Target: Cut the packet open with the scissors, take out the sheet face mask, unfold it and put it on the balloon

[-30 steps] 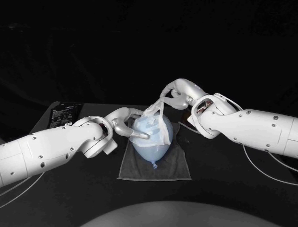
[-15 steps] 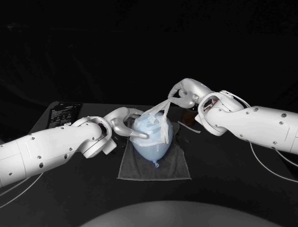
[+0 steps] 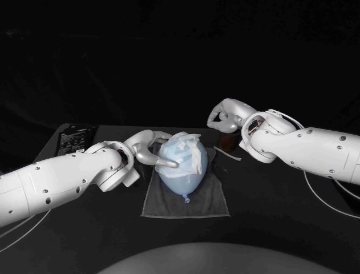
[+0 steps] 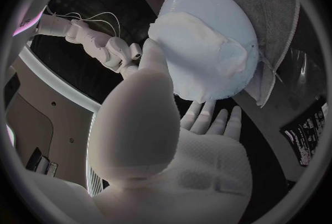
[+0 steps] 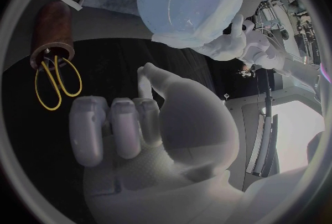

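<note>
At centre of the desk (image 3: 303, 222), on a grey cloth (image 3: 209, 206), lies the balloon (image 3: 180, 174), knot end toward the robot, w/ the white mask (image 3: 185, 149) draped over its far half. The mask looks wrinkled and bunched, esp. along the edges, so prob. not fully spread yet.

The left robot hand (image 3: 151, 149) cups the balloon from the side: fingers against its far side, thumb up against the mask's edge. The right robot hand (image 3: 227, 117) hangs well apart, above and beyond the balloon, fingers curled in, holding nothing. Beside it the scissors (image 5: 57, 83) stand in a brown holder (image 5: 52, 27).

Handling, as I judge it:
- **Mask:** thin, limp, likely damp, so it will cling and fold on itself. Pinch it at an outer edge or corner and pull gently, as it could tear.
- **Balloon:** v. light, springy and smooth, so it will roll or skid if pushed. Steady it at the side w/ soft, broad contact, no poking.
</note>
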Controlling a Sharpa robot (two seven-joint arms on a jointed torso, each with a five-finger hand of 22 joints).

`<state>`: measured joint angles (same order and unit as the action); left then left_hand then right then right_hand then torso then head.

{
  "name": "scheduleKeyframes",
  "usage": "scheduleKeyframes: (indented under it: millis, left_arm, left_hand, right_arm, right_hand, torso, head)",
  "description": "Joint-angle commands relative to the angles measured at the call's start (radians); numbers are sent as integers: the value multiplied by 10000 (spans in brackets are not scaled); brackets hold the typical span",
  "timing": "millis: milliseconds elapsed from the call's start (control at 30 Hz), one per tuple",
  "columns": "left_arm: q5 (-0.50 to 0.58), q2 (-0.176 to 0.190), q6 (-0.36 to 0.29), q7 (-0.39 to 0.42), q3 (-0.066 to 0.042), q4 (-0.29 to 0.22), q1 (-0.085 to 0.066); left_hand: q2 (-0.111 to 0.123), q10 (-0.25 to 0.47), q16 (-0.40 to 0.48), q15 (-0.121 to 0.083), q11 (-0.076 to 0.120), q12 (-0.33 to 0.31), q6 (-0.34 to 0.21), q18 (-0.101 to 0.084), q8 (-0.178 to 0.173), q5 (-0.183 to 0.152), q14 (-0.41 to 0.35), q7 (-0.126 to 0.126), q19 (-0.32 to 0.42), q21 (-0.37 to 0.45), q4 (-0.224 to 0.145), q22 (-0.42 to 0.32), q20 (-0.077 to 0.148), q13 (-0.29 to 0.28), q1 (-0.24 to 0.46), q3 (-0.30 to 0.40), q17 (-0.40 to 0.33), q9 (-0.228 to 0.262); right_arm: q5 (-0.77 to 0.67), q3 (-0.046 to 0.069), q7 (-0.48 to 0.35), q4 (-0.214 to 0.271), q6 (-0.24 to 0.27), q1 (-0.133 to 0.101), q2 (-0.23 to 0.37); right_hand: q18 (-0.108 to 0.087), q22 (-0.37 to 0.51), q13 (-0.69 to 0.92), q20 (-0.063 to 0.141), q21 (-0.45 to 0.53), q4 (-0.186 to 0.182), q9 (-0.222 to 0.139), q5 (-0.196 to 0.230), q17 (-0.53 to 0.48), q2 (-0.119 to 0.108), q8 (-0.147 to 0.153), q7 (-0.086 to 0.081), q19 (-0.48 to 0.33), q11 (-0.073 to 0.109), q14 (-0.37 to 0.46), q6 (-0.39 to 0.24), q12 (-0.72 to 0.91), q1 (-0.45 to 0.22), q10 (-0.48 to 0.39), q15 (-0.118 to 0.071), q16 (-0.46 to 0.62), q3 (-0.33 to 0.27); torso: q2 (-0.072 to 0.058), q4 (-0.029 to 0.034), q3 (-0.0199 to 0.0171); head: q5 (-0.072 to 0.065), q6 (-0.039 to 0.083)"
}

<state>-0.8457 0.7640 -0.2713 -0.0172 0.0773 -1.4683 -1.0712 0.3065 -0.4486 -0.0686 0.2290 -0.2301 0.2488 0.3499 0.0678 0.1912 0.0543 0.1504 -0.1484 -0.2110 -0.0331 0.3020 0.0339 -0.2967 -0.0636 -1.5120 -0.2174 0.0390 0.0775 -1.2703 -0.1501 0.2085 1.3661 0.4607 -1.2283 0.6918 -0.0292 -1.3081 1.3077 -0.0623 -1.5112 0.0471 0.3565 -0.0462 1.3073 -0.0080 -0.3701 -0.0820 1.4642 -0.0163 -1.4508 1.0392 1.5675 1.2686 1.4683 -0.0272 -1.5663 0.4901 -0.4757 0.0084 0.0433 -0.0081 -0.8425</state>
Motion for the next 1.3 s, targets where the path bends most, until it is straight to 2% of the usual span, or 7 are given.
scheduleKeyframes:
  millis: [33,200,300,600,933,1133,1300]
  left_arm:
    - [50,-27,234,-88,27,-47,28]
    - [50,-26,234,-92,27,-60,28]
    - [50,-18,229,-93,28,-66,28]
    - [50,-7,215,-85,28,-70,28]
    - [50,31,201,-78,28,-69,27]
    - [50,58,192,-76,28,-72,27]
    - [50,75,201,-75,28,-74,27]
  left_hand:
    - [5,-1,66,-69,14,24,-54,-112,-18,20,5,-1158,84,-17,10,9,-12,-4,-53,-19,11,10]
    - [5,-1,66,-69,14,24,-54,-112,-18,20,5,-1158,84,-17,10,9,-12,-4,-53,-19,11,10]
    - [5,-1,66,-69,14,24,-54,-112,-18,20,5,-1158,84,-17,10,9,-12,-4,-53,-19,11,10]
    - [5,-8,63,-68,16,31,-69,-112,-24,19,18,-1154,86,-17,10,9,-11,-4,-44,-21,15,10]
    - [4,-20,59,-69,18,41,-62,-111,-19,19,31,-1152,76,-19,9,11,-11,-5,-41,-20,19,14]
    - [4,-20,59,-69,18,41,-62,-111,-19,19,31,-1152,76,-19,9,11,-11,-5,-41,-20,19,14]
    - [4,-20,59,-69,18,41,-62,-111,-19,19,31,-1152,76,-19,9,11,-11,-5,-41,-20,19,14]
  right_arm:
    - [100,-19,241,-169,-206,21,-128]
    - [464,-50,158,-337,20,80,-257]
    - [887,-60,91,-207,250,96,-143]
    - [2245,-96,17,1359,614,298,890]
    - [3503,-188,105,3198,1094,1063,2086]
    - [4126,-209,-209,3696,1746,1549,2312]
    - [2581,-221,-666,3843,2515,1921,2382]
  right_hand:
    - [138,-2423,2631,77,68,-28,14,-24,2635,91,-48,-9,809,74,-1200,67,33,43,1025,-256,-45,48]
    - [112,-2387,2631,84,186,-70,13,-24,2635,73,-36,-38,762,57,-1200,-90,33,-48,1025,-250,-45,66]
    - [80,-2339,2631,42,343,-265,-64,-20,2635,-177,145,-196,700,-72,-1200,-484,33,-409,1025,-158,-45,-157]
    - [52,-2295,2631,-76,487,-613,-177,-20,2635,-489,340,-372,642,-239,-1200,-791,33,-841,1025,-4,-45,-549]
    - [53,-2300,2631,-114,470,-700,-207,-20,2635,-589,365,-401,651,-260,-1200,-825,33,-874,1025,16,-45,-685]
    - [3,-2231,2631,-176,694,-582,-281,-27,2635,-743,474,-493,564,-342,-1200,-1025,33,-613,1025,76,-45,-767]
    - [-46,-2162,2631,-243,920,-215,-340,-25,2635,-1043,532,-568,475,-407,-1200,-1124,33,-191,1025,143,-45,-828]
  torso:
    - [-12,0,-2]
    - [-10,21,-1]
    - [-3,14,8]
    - [5,-3,9]
    - [-2,-16,-11]
    - [-9,-10,-6]
    - [-8,5,5]
  head:
    - [-29,18]
    - [-79,21]
    - [-91,12]
    - [-197,-27]
    - [-270,-100]
    - [-335,-173]
    - [-410,-220]
